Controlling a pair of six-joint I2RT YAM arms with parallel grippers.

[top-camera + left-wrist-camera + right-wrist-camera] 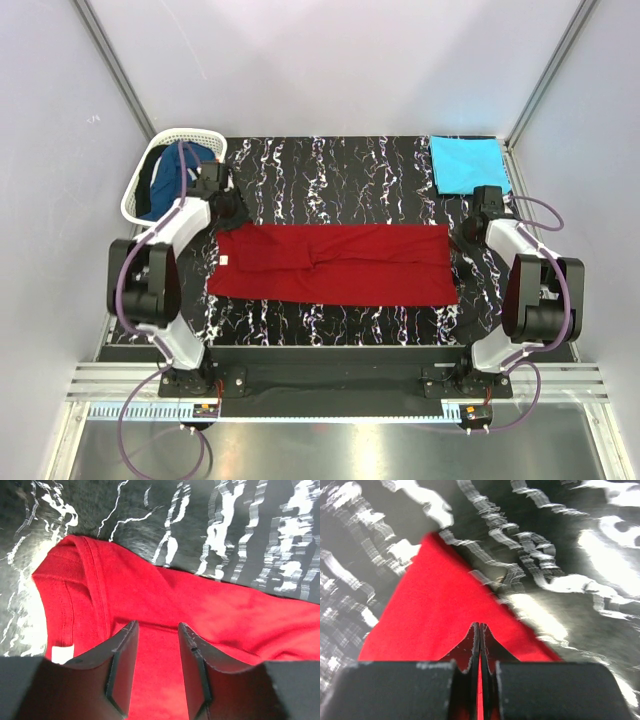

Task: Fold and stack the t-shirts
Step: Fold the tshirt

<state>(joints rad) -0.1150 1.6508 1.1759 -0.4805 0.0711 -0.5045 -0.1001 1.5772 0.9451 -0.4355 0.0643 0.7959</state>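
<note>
Left gripper [157,630], jaws apart, hovers over the collar end of the red t-shirt [335,265], a folded band lying long axis left to right across the marbled table [300,160], while the right gripper [480,626], jaws together, sits at its far right corner, each arm nearest its own end

Deep red cloth t-shirt [335,262]: plain, with one small white label [62,653] near its collar. Beneath it is a black table mat [330,170] veined in white like marble. Past the red shirt's right end lies a bright turquoise folded cloth shirt [468,165], plain. Past its left end, a white plastic lattice basket [133,195] holds a dark blue cloth shirt [168,200]. Pale grey walls [330,60] behind.
</note>
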